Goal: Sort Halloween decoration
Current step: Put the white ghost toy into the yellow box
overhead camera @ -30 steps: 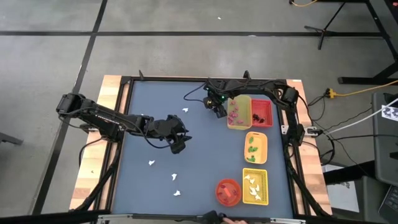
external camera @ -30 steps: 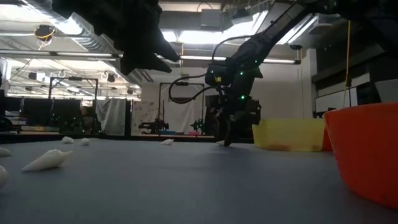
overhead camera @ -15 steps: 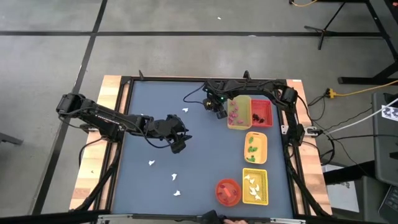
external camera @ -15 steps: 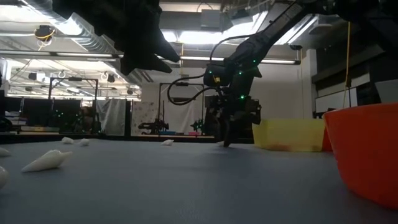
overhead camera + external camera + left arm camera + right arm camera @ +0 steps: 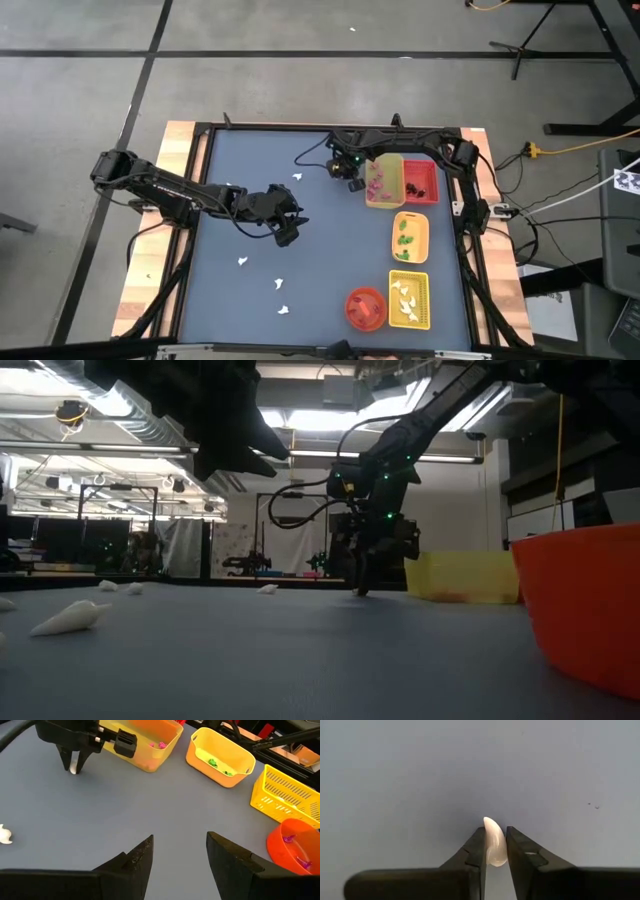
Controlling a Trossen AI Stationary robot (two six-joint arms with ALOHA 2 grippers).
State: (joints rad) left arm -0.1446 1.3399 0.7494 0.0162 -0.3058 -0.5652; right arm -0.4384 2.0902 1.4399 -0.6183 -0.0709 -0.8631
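My right gripper (image 5: pixel 352 180) is down at the table's far side, just left of the pale yellow tray (image 5: pixel 384 181), and is shut on a small white ghost-like piece (image 5: pixel 493 846). My left gripper (image 5: pixel 285 229) hovers open over the middle of the table with nothing between its fingers (image 5: pixel 143 854). Loose white pieces lie flat on the blue mat at the far middle (image 5: pixel 297 177) and near left (image 5: pixel 243 262), (image 5: pixel 277 284). My right gripper pinches the white piece's two flat sides (image 5: pixel 495 851) between its two fingers, coming from above and pointing down. The piece's pointed end (image 5: pixel 488 822) sticks out past the fingertips. In the low view the fingertips (image 5: pixel 361 586) are at the mat's surface.
Right of the gripper stand the pale yellow tray with pink bits, a red tray (image 5: pixel 421 182), an orange tray (image 5: pixel 411 236) with green bits, a yellow mesh tray (image 5: pixel 410 299) with white pieces, and a red-orange bowl (image 5: pixel 366 307). Open mat lies between the arms.
My right gripper has shut its fingers on the white piece beside the pale yellow tray while staying low at the same spot.
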